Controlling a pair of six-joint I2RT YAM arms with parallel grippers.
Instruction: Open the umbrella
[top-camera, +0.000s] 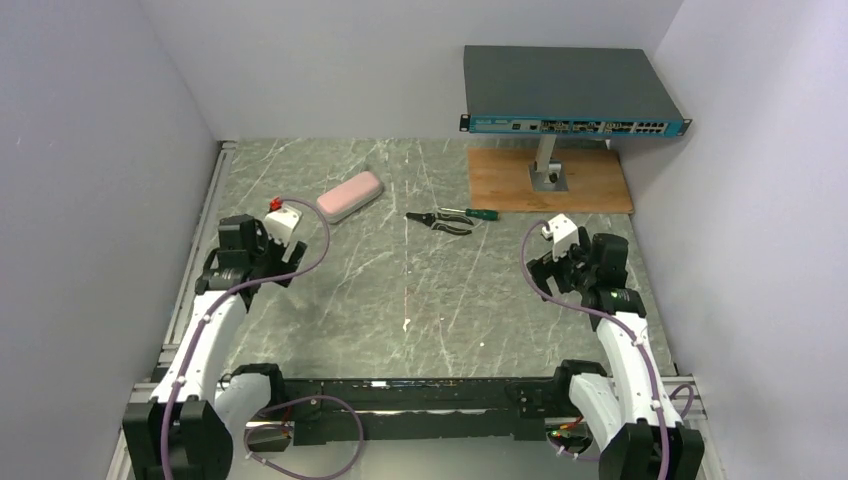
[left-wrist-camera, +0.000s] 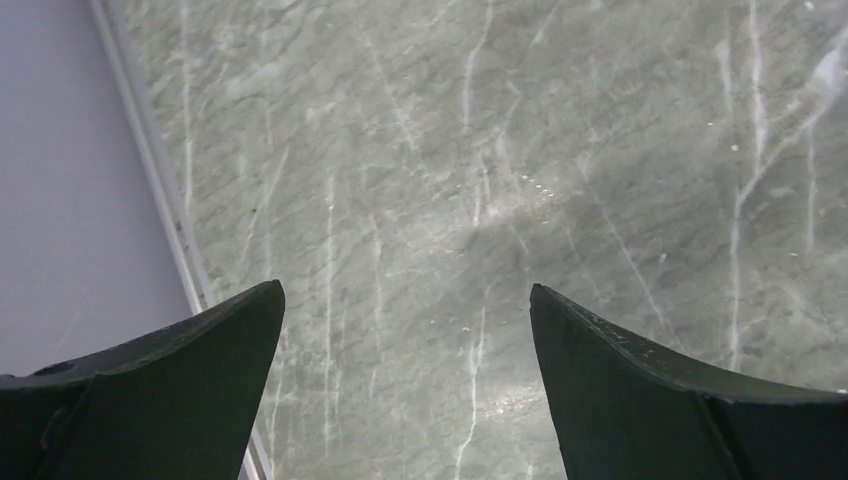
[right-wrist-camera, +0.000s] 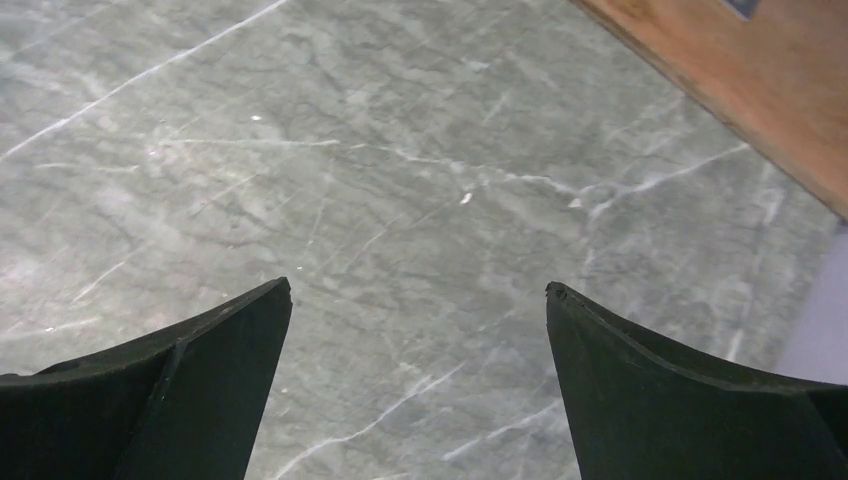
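Note:
The umbrella lies folded on the marble table at the back left, a short pale pink bundle set at a slant. It appears only in the top view. My left gripper hovers over bare marble a little in front of and to the left of the umbrella, open, with nothing between its fingers. My right gripper is over bare marble on the right side of the table, far from the umbrella, also open and empty. In the top view both wrists, left and right, point down at the table.
Pliers lie at mid-table, right of the umbrella. At the back right a wooden board carries a stand with a network switch on it; the board's edge appears near the right gripper. Walls close in on both sides, and a metal rail runs along the left edge.

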